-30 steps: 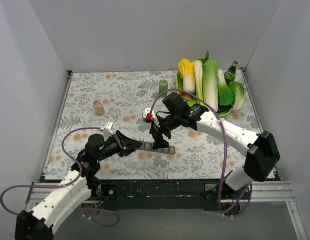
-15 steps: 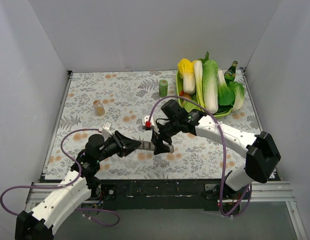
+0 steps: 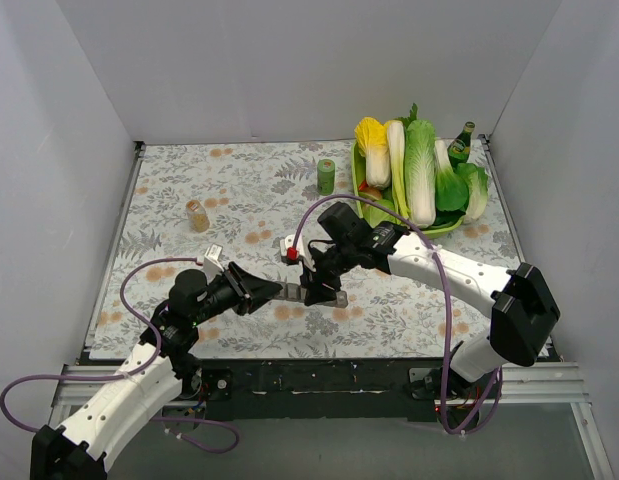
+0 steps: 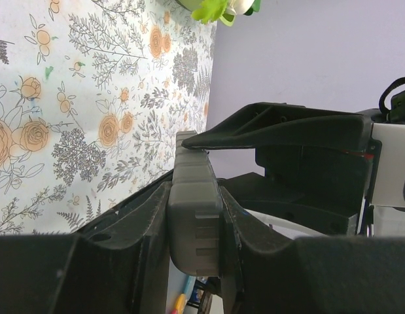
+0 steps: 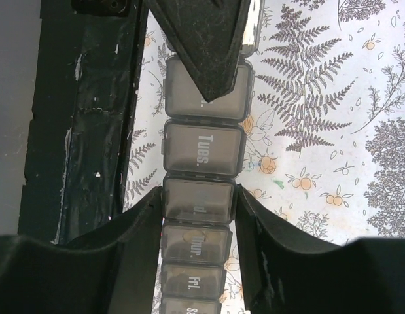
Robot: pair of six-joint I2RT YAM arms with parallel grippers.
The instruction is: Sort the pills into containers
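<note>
The containers are one grey strip of joined day-labelled compartments (image 3: pixel 292 291). It lies low over the flowered table near the front. My left gripper (image 3: pixel 277 292) is shut on one end of the strip (image 4: pixel 195 222), with a finger on each side. My right gripper (image 3: pixel 317 288) is over the middle of the strip. In the right wrist view its fingers (image 5: pixel 146 219) press both sides of the compartment just below "Tues." (image 5: pixel 203 154). An oval shape shows faintly under the "Thur." lid (image 5: pixel 195 242). No loose pills are in view.
A small tan bottle (image 3: pixel 197 215) stands at the left of the table. A small green cylinder (image 3: pixel 326 176) stands at the back centre. A green tray of vegetables (image 3: pixel 419 180) and a green bottle (image 3: pixel 461 143) fill the back right corner. White walls close in three sides.
My right gripper has moved left and down onto the middle of the strip. My left gripper has kept its hold on the strip's end and hardly moved.
</note>
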